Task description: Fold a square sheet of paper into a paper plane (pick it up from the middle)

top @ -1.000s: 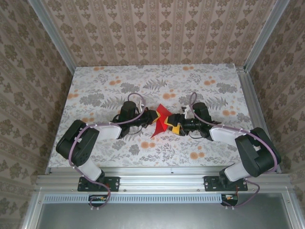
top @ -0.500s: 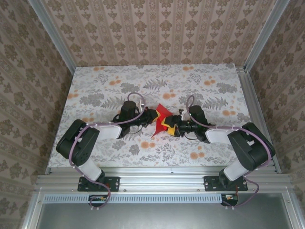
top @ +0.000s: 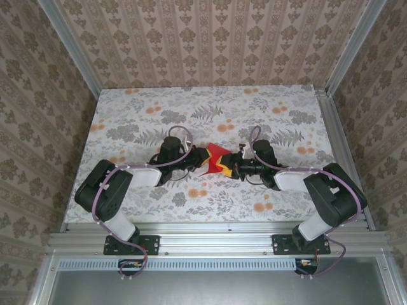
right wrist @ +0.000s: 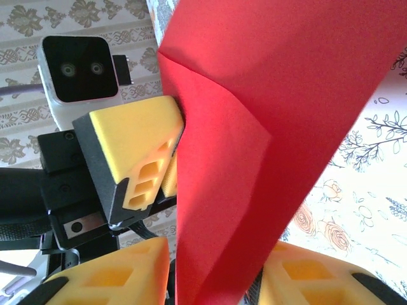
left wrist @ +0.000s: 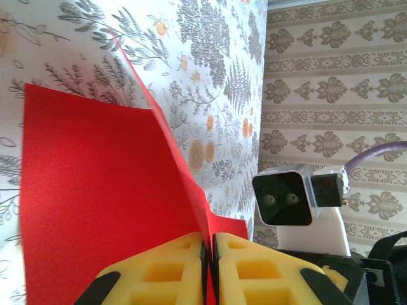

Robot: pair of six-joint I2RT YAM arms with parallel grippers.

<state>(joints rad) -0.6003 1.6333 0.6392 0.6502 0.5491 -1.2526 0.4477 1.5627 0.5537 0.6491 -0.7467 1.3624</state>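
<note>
surface (top: 127,121): grey-orange floral print | walls (top: 210,38): beige damask, three sides | square sheet of paper (top: 215,154): red, creased, mid-surface | left end effector (left wrist: 208,244): at its 9 o'clock, pinched onto its edge | right end effector (right wrist: 216,267): 3 o'clock, pads apart astride the fold

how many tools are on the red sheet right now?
2. The left tool pinches the red sheet at its edge, from the left. The right tool straddles the fold from the right; whether it grips is unclear.
</note>
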